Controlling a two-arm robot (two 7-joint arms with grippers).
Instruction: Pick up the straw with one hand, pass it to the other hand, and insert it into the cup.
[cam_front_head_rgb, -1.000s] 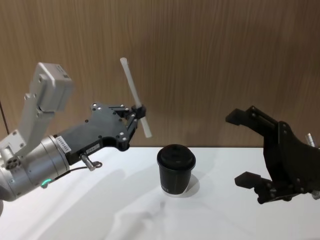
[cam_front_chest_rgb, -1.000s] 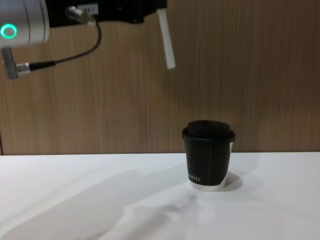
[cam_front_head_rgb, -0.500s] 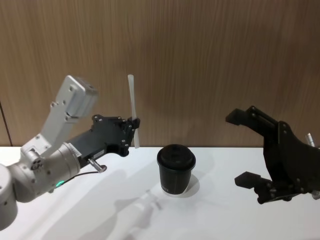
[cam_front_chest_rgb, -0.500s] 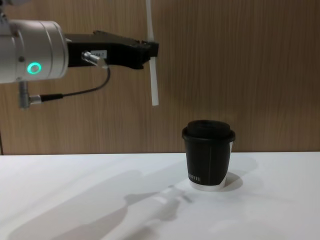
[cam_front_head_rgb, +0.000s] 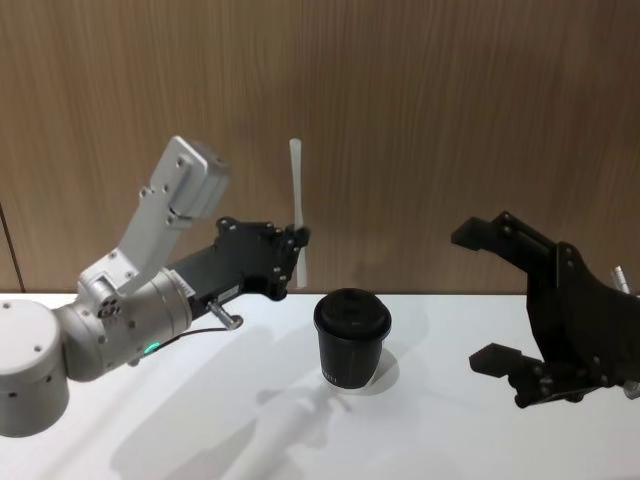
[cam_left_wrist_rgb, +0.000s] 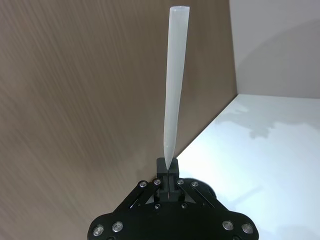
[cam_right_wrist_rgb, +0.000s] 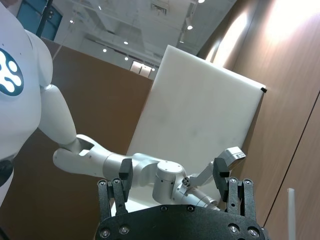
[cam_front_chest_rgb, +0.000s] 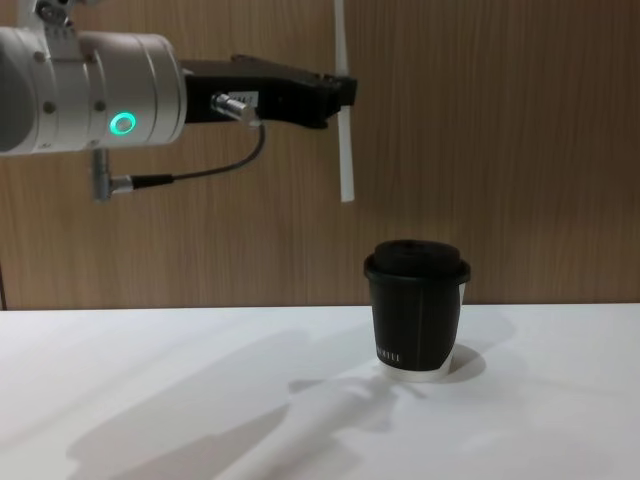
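In the left half of the head view, the left gripper (cam_front_head_rgb: 297, 238) reaches in from the lower left on its silver wrist with the green ring light. Its jaws are clenched on the straw (cam_front_head_rgb: 298, 200), gripping it below the middle. The straw stands nearly upright against the wood wall. Its lower end hangs in the air above the cup (cam_front_head_rgb: 352, 338) and a little to the left of it, apart from the domed lid. The cup stands upright on the white counter (cam_front_head_rgb: 450, 430) at lower centre. At the right edge, the right gripper (cam_front_head_rgb: 470, 298) hangs above the counter, well apart from the cup, with its jaws released and spread wide. In the chest view, the straw (cam_front_chest_rgb: 344, 150) drops from the top edge at upper centre, ending short of the cup (cam_front_chest_rgb: 417, 310).
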